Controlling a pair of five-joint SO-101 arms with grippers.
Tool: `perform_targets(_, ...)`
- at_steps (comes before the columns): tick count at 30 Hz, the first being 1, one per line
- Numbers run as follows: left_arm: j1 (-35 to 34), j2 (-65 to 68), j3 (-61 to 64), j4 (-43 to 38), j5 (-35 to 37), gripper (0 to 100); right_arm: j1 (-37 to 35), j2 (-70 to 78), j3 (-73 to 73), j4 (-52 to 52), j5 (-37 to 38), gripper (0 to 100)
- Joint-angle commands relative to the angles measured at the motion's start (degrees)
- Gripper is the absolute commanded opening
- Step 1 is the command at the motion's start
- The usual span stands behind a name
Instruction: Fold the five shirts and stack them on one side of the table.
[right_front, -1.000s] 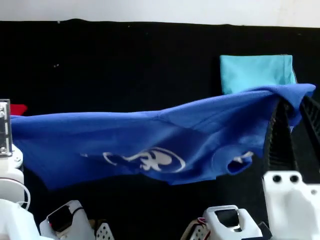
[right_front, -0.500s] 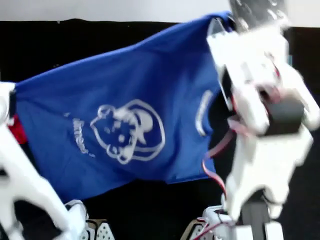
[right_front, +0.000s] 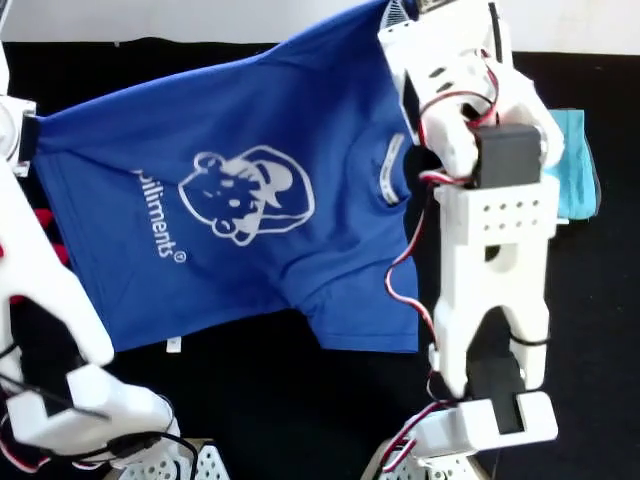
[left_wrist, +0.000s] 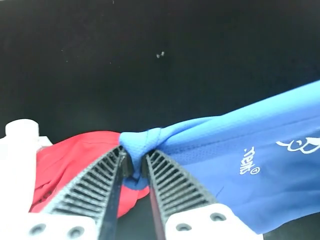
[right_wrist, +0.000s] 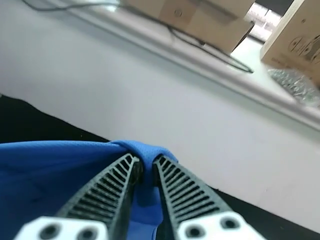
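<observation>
Aloft, the blue shirt (right_front: 330, 150) hangs spread, left jaws and right jaws each clamped on an edge.

Taut blue shirt (right_front: 320, 120) across table (right_front: 250, 400)

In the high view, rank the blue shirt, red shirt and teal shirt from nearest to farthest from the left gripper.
1. The blue shirt: its corner is clamped by the left gripper, held up over the table.
2. The red shirt: lying at the left side, just below that gripper.
3. The teal shirt: folded at the far right.
</observation>
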Motion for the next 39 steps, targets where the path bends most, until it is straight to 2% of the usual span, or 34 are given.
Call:
perform_targets(1,0.4,3.3,-2.4,0.3,0.4,1,0.1,2.1,0.0,-1.5,0.2,0.5)
perform_targets(14,2.9,24.0,-2.5,3.4,0.2,1,-0.9,25.1,-0.5,16.0,0.2,0.5)
perform_targets(21,2.9,26.4,-2.5,12.3,0.0,1,-0.7,25.0,-2.4,30.2,0.2,0.5)
perform_targets(24,2.0,26.2,-0.8,13.1,-0.4,1,-0.7,24.0,-3.0,36.7,0.2,0.5)
perform_targets(27,1.2,23.4,5.8,13.2,-3.5,1,-0.8,22.9,-2.5,40.7,-2.2,0.5)
perform_targets(31,1.2,15.4,20.8,12.9,-7.7,1,0.0,20.5,0.4,41.6,-4.9,0.5)
perform_targets(35,1.2,10.1,30.7,11.4,-9.7,1,0.1,14.0,11.6,41.4,-4.7,0.5)
perform_targets(39,0.7,8.0,33.6,10.8,-9.8,1,0.3,5.8,23.5,40.0,-4.6,0.5)
